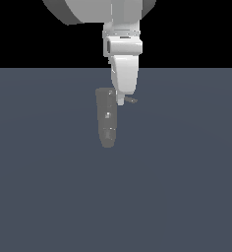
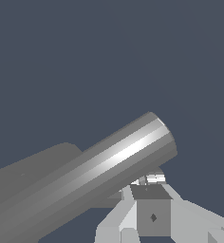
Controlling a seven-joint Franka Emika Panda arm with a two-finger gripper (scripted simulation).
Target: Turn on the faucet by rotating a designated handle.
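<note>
The faucet (image 1: 106, 120) is a dull grey rounded column lying on the floor, its tapered end toward the exterior view's bottom. Its handle (image 1: 132, 100) is a thin grey rod sticking out from the column's top toward the exterior view's right. My gripper (image 1: 120, 100) comes down from above and its tip sits right against the inner part of the rod, beside the column. In the wrist view the handle (image 2: 111, 159) crosses the lower left and middle of the frame as a shiny cylinder, with the darker faucet (image 2: 35, 166) behind it. The gripper (image 2: 153, 209) sits beside the rod, fingertips together with nothing between them.
A flat, dark blue-grey floor (image 1: 187, 187) spreads around the faucet. My white arm (image 1: 123, 49) descends from the top centre of the exterior view against a black background.
</note>
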